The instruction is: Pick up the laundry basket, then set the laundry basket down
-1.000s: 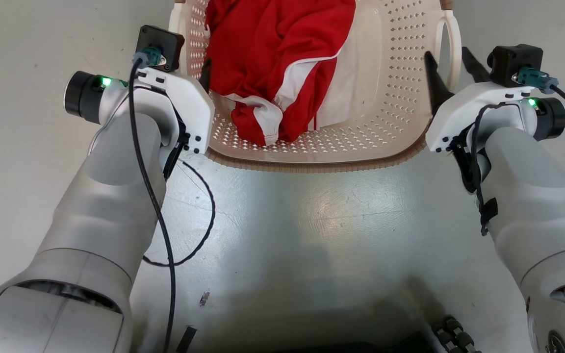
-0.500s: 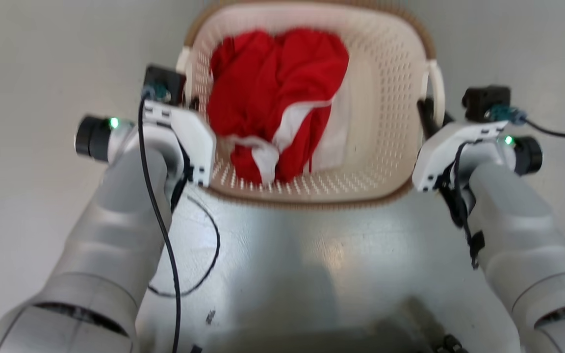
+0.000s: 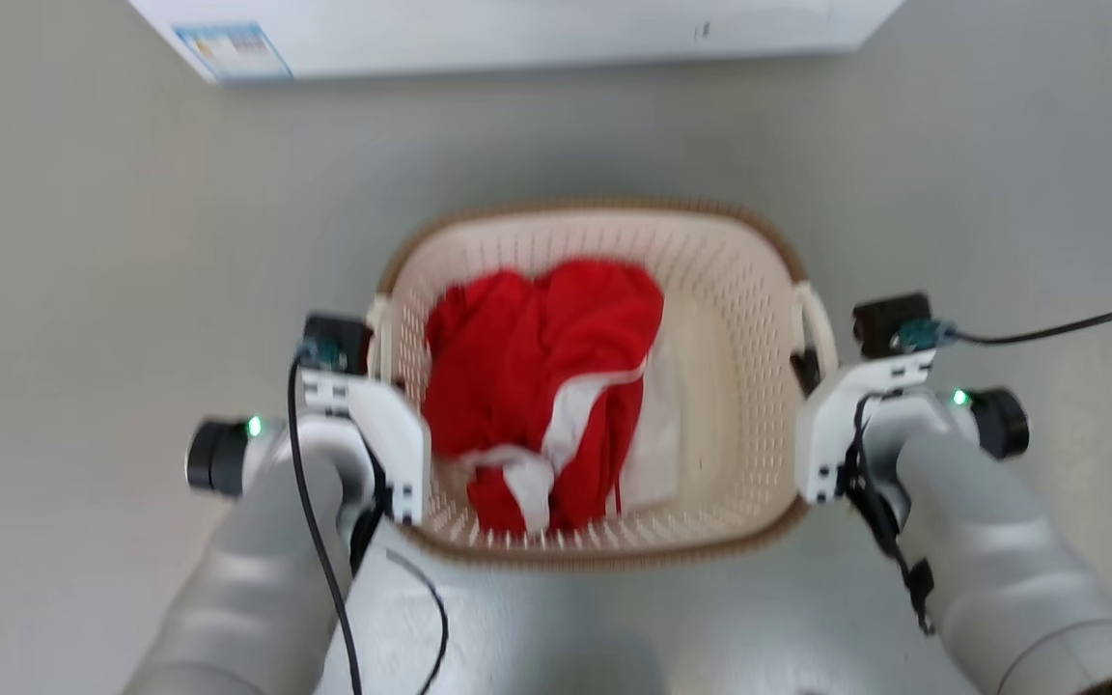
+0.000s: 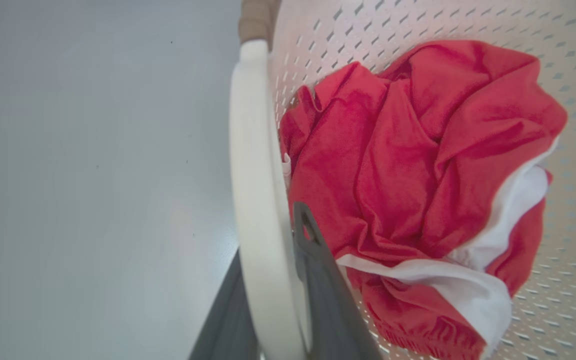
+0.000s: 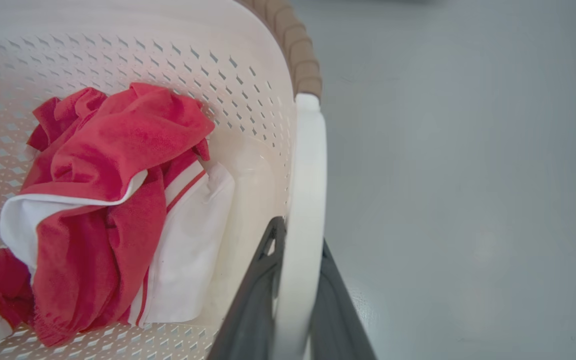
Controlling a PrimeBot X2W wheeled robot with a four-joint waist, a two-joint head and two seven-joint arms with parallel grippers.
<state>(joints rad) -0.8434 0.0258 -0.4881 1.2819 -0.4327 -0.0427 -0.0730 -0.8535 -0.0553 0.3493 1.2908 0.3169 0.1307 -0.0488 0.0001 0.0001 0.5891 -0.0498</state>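
Count: 1 laundry basket, 2 side handles, 2 grippers, 1 heap of cloth, 1 white appliance, 2 black cables, 2 green lights

The laundry basket is sitting centred ahead of the robot, between the 2 wrists, over the grey floor. Whether its bottom is touching the floor: cannot tell. Its brown rim is running round the cream perforated wall

The left gripper is pinching the left handle: 1 dark finger is lying on the basket side, 1 on the outer side, with the white bar pressed between them. The right gripper is clamping the right handle likewise, 1 finger on each side of the bar, both touching it

Inside, the heap of red and white cloth is lying toward the robot's left, just beside the left gripper's inner finger. Number of pieces: cannot tell. Bare perforated wall is showing on the right side

Beyond the basket and well apart from it, the white appliance, bearing 1 blue label, is standing along the top of the head view. The left cable is hanging along the left forearm; the right cable is leading off the right wrist. The green lights are glowing, 1 per wrist

In the head view the 2 white wrist housings are covering most of the fingers
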